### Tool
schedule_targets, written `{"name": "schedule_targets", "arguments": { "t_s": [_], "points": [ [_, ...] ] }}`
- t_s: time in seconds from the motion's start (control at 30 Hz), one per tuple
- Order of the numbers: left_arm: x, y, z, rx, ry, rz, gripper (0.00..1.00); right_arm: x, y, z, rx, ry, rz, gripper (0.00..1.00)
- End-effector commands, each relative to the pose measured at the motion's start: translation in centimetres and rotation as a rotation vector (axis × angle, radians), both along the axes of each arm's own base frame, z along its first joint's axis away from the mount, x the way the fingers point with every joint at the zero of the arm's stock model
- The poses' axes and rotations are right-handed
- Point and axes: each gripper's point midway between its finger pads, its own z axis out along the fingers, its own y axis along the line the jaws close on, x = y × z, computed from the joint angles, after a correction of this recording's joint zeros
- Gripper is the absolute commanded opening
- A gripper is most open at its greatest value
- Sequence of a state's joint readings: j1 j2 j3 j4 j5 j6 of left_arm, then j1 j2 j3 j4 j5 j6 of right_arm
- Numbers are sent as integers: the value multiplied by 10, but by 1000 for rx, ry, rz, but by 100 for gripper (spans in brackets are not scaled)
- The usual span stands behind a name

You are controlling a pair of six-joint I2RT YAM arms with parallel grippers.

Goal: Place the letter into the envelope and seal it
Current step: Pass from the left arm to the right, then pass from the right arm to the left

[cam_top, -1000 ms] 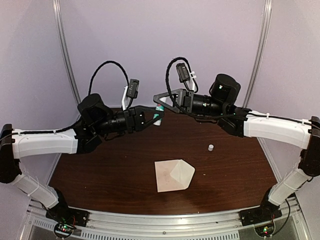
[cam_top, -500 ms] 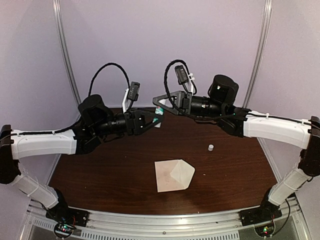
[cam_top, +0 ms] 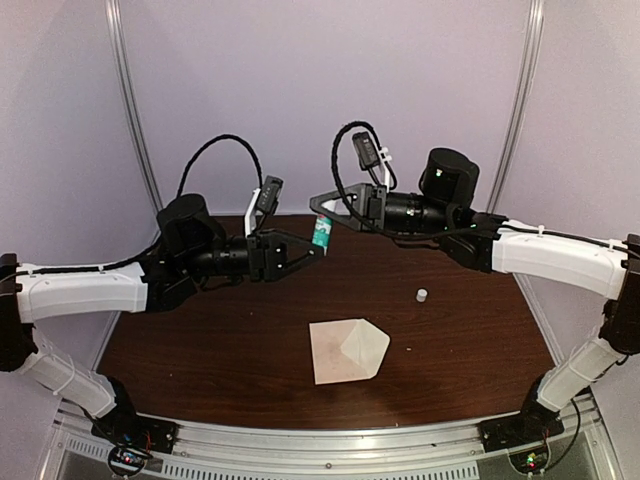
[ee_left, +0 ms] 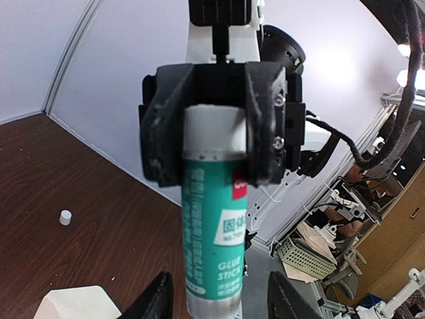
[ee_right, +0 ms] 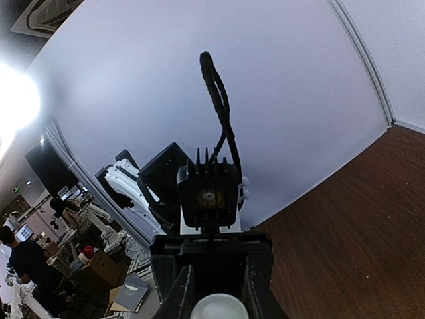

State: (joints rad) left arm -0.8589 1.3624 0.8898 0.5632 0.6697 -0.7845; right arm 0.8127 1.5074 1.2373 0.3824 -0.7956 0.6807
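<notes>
One envelope (cam_top: 347,350), one glue stick (cam_top: 321,233), one white bit (cam_top: 421,295), perhaps a cap.

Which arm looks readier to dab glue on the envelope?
Right, probably: the right gripper is clamped on the glue stick, while the left gripper stands open, holding nothing. The envelope lies flat below them.

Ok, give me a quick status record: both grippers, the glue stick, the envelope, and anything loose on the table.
left gripper: open, fingers either side of the glue stick, not touching
right gripper: shut on glue stick's white end, held above the table
envelope: lying on table, clear of both arms
small white cylinder: on table, right of the envelope and farther back
</notes>
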Motion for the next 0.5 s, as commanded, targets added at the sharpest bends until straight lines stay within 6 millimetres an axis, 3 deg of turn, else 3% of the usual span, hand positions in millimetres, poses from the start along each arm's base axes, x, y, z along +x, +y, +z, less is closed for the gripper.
{"name": "schedule_targets", "arguments": {
  "t_s": [0.0, 0.47],
  "points": [
    [-3, 2, 4, -19, -14, -9, 46, -7, -10, 32, 49, -61, -8, 1],
    [0, 0, -1, -20, 4, -5, 21, -2, -9, 25, 28, -52, -29, 0]
  ]
}}
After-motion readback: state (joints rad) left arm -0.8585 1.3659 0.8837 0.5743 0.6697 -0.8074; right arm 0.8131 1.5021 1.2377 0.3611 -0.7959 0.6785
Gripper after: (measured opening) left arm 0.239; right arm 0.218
